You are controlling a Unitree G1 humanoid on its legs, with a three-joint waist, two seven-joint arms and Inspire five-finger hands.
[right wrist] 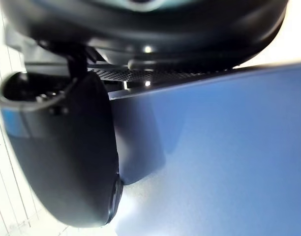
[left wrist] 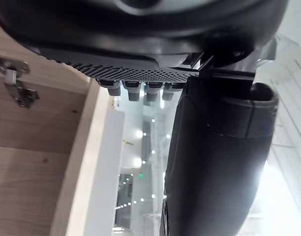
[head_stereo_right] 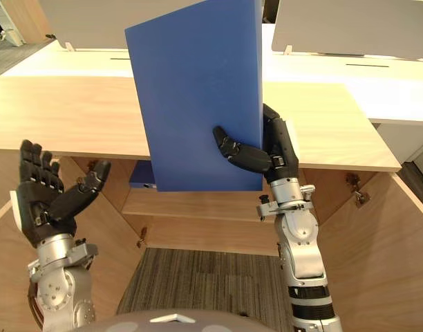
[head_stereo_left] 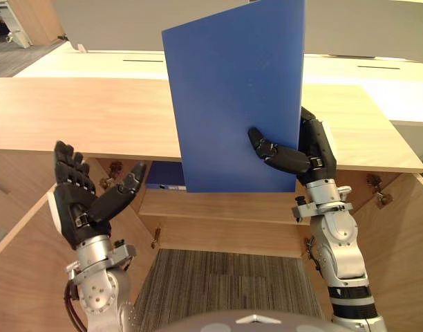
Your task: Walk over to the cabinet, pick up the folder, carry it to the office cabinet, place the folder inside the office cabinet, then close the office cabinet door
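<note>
Currently at the placing step, as I judge it: the robot faces the open light-wood office cabinet (head_stereo_left: 218, 228) under the long wooden counter (head_stereo_left: 80, 114).

- The flat blue rectangular folder (head_stereo_left: 232, 90) is held upright in front of the counter edge, its lower edge level with the opening and not yet inside.
- The right hand (head_stereo_left: 294, 155) pinches the folder near its lower right corner, with the thumb across the front face and the fingers behind.
- The left hand (head_stereo_left: 83, 197) is raised beside the opening, fingers spread, holding nothing.
- Both wooden doors (head_stereo_left: 25, 263) are swung wide.
- A dark blue object (head_stereo_left: 163, 176) sits at the back left, above the inner shelf (head_stereo_left: 218, 207).

Next move calls for lowering the folder, passing it under the counter edge onto the shelf, then releasing it. Door closing remains.
</note>
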